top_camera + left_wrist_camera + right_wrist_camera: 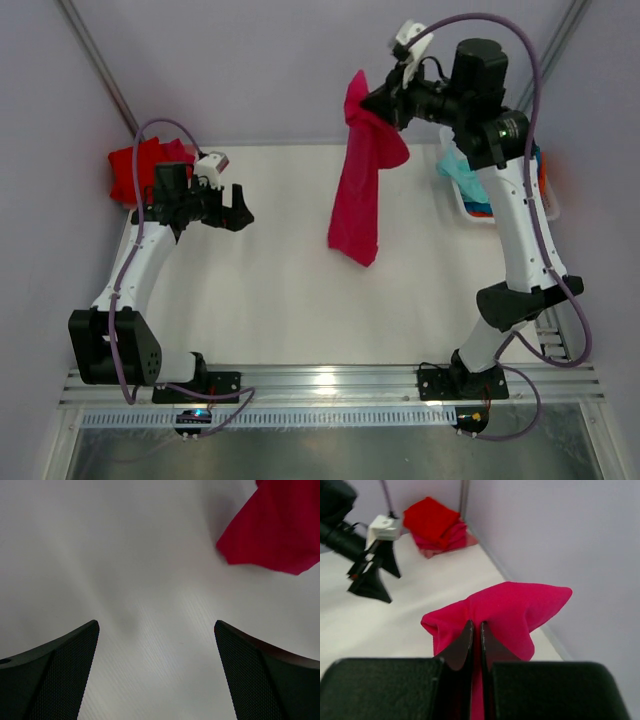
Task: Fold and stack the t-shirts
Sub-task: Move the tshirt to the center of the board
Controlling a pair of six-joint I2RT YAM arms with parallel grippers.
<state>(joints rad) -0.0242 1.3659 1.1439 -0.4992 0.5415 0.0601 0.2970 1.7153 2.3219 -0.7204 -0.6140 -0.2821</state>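
A crimson-pink t-shirt (358,190) hangs in the air over the middle back of the table, pinched near its top by my right gripper (372,103), which is shut on it. In the right wrist view the fingers (465,642) clamp a fold of the same cloth (520,610). My left gripper (240,208) hovers over the left of the table, open and holding nothing; its wrist view shows bare tabletop between the fingers (60,665) and the hanging shirt's lower corner (275,535). Folded red and pink t-shirts (140,168) lie stacked at the back left corner, also seen as a stack (437,525).
A white lattice basket (545,195) at the right edge holds mint-green, blue and orange cloth (462,175), partly hidden by the right arm. Grey walls close the back and sides. A metal rail (320,385) runs along the near edge.
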